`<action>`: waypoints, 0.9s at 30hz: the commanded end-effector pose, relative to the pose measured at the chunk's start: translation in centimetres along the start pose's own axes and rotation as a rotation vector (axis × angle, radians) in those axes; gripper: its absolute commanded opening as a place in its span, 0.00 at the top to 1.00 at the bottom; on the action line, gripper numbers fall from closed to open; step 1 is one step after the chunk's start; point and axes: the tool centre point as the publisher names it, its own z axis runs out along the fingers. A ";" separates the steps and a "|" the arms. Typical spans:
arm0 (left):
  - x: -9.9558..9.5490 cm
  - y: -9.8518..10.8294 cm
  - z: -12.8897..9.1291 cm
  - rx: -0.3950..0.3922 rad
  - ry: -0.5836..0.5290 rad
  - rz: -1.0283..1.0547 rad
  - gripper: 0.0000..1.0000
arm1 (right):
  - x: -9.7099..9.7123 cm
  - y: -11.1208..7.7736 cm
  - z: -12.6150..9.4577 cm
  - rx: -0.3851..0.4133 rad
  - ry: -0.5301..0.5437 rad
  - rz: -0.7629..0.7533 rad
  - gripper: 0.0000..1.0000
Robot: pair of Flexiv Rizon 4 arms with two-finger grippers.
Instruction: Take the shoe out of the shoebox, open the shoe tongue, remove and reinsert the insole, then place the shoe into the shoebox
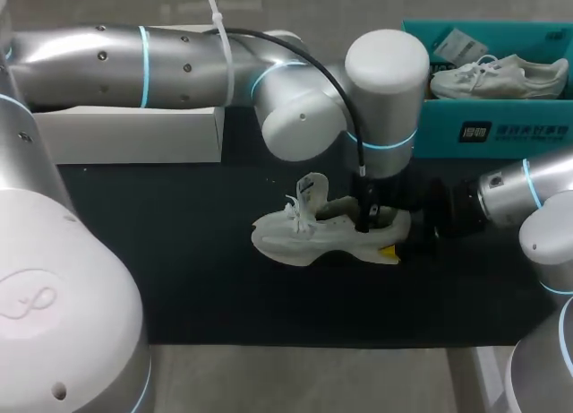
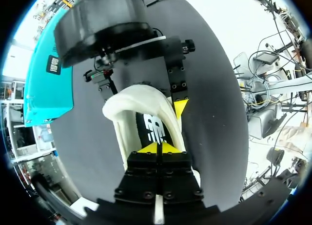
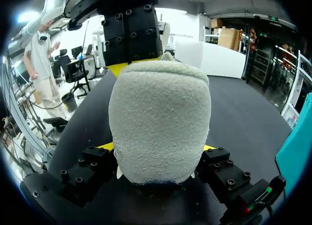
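The white shoe (image 1: 327, 229) stands on the dark table (image 1: 179, 270), near the middle, with its toe toward my left side and its heel toward my right. It is out of the shoebox (image 1: 501, 117), which is blue-green and sits at the far right of the table. Another white shoe (image 1: 497, 77) lies inside that box. The right gripper (image 1: 400, 238) comes in from the side and holds the shoe by its heel. In the right wrist view the fuzzy heel (image 3: 161, 122) sits right between the right gripper (image 3: 157, 149), and one yellow tip presses on each side of it. The left gripper (image 1: 367, 218) hangs straight down over the hole of the shoe. In the left wrist view the left gripper (image 2: 157, 148) has its two yellow tips squeezed together, down inside the shoe (image 2: 126, 108), on the dark insole (image 2: 152, 130). I cannot tell if they pinch the insole. A white box (image 1: 134, 135) sits at the far left.
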 end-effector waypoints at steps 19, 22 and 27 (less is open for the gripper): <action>1.0 3.3 2.6 0.006 0.115 -0.061 1.00 | -0.1 -0.4 0.5 0.002 -0.003 0.001 1.00; 1.4 3.1 3.0 0.028 0.152 -0.054 1.00 | -0.1 -0.4 0.5 0.002 -0.003 0.001 1.00; 2.2 2.8 3.6 0.075 0.215 -0.052 1.00 | -0.1 -0.4 0.5 0.002 -0.003 0.001 1.00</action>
